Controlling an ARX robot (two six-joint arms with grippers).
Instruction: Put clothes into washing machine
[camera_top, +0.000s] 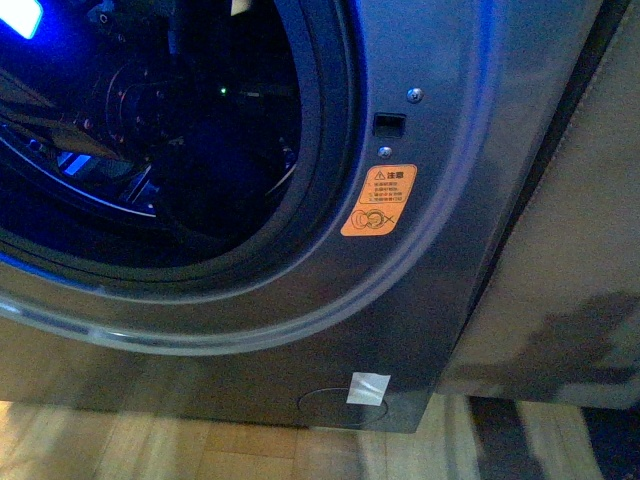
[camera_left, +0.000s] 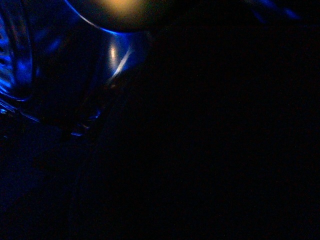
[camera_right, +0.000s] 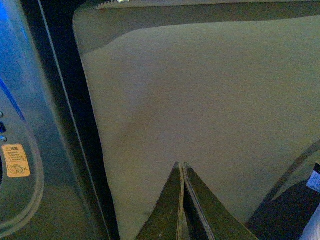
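Inside washing machine (camera_top: 430, 260) port — dark shapes; right gripper (camera_right: 183, 170) pinched together, empty.

Orange warning sticker (camera_top: 378, 200) on washing machine (camera_top: 430, 300) front panel, beside port rim: warning triangle with two characters at top, lines of print too small to read, crossed-out pictogram at bottom. Same sticker (camera_right: 16, 160) in right wrist view, unreadable. White tape patch (camera_top: 368, 387) low on panel, blank. Left wrist view dark.
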